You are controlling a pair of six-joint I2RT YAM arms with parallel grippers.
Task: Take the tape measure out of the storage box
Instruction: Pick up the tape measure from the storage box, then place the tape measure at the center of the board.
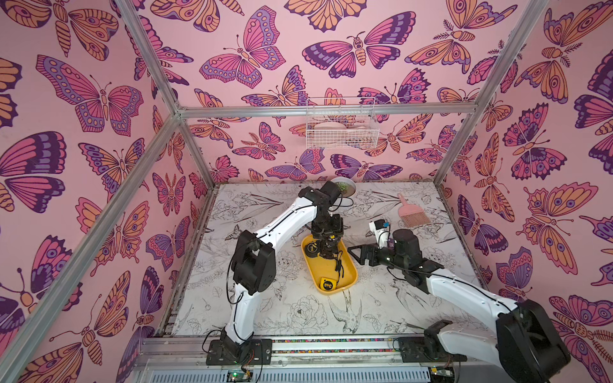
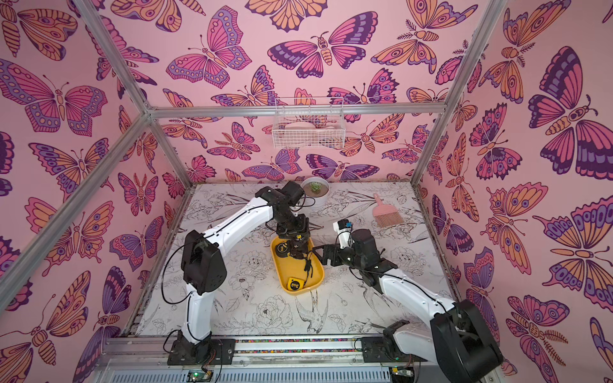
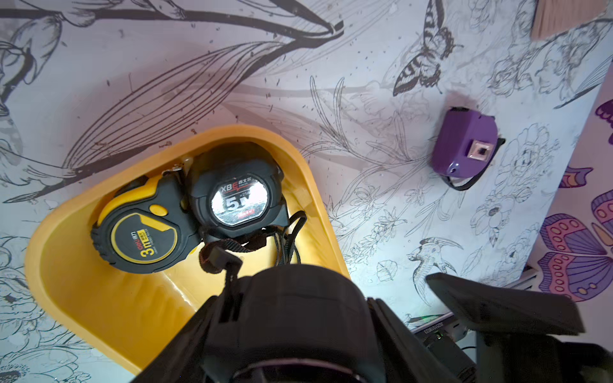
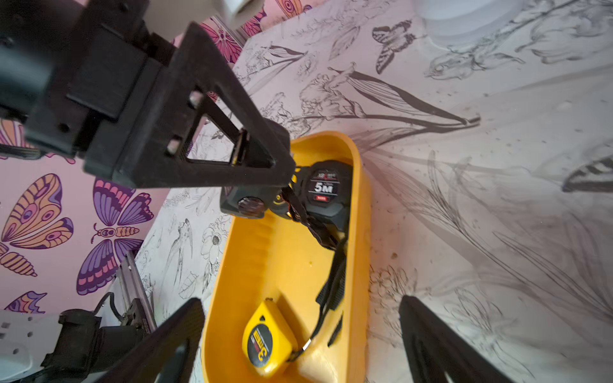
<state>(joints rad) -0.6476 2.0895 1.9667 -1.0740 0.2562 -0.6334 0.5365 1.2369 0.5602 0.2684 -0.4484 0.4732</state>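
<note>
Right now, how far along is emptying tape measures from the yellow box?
Done: a purple tape measure lies on the table outside the storage box. In hand: left hand shut on a black tape measure over the box; right hand open beside it. Left: carry it clear; 5M tape, black-yellow 3m tape and yellow tape sit inside.

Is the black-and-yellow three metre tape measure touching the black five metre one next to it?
Touching. The left wrist view shows the black-and-yellow tape measure pressed against the black five-metre one with no gap.
</note>
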